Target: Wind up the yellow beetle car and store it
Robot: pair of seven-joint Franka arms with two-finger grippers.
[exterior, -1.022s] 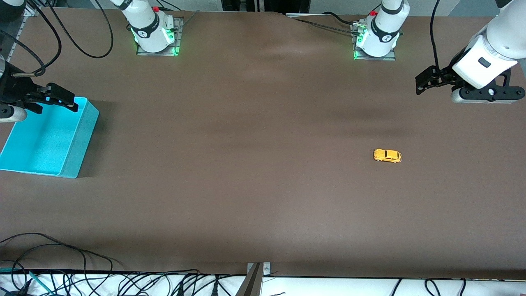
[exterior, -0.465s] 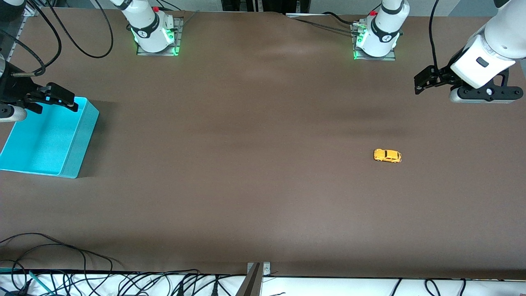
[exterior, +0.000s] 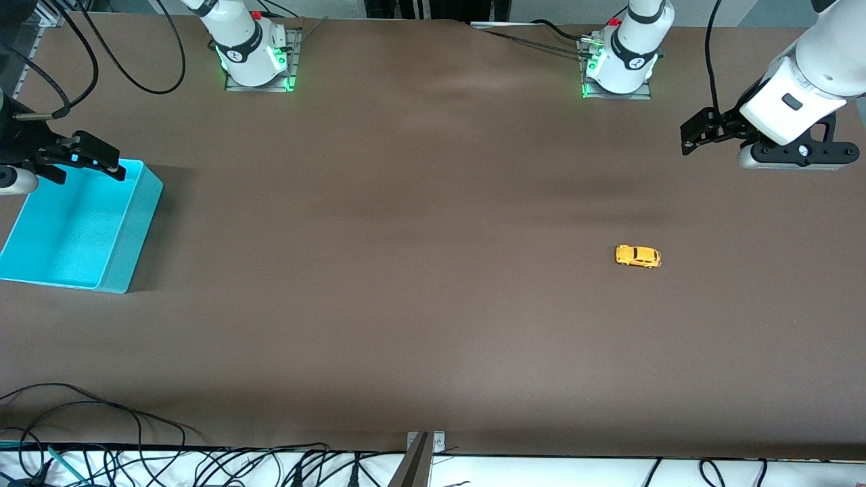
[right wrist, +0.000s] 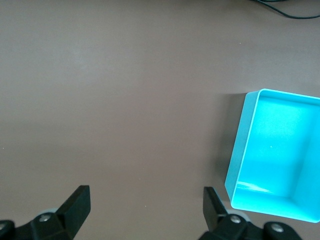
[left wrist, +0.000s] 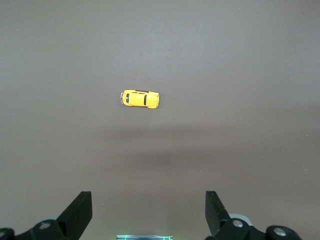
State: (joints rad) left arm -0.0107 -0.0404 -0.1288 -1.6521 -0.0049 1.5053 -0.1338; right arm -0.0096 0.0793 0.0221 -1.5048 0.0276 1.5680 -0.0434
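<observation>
The yellow beetle car (exterior: 637, 256) stands on its wheels on the brown table, toward the left arm's end. In the left wrist view the car (left wrist: 140, 98) shows small, well clear of the fingers. My left gripper (exterior: 695, 134) hangs high over the tabletop at that end, closer to the bases than the car, and it is open (left wrist: 147, 199) and empty. My right gripper (exterior: 95, 159) hovers over bare table beside the cyan bin (exterior: 135, 223), also open (right wrist: 145, 192) with nothing in it. The bin (right wrist: 236, 155) is empty.
Both arm bases (exterior: 254, 57) (exterior: 619, 64) stand along the table edge farthest from the front camera. Loose cables (exterior: 101, 433) lie along the edge nearest that camera. Wide brown tabletop (exterior: 406, 237) separates the car and the bin.
Both grippers have barely moved. The car and the bin have not moved.
</observation>
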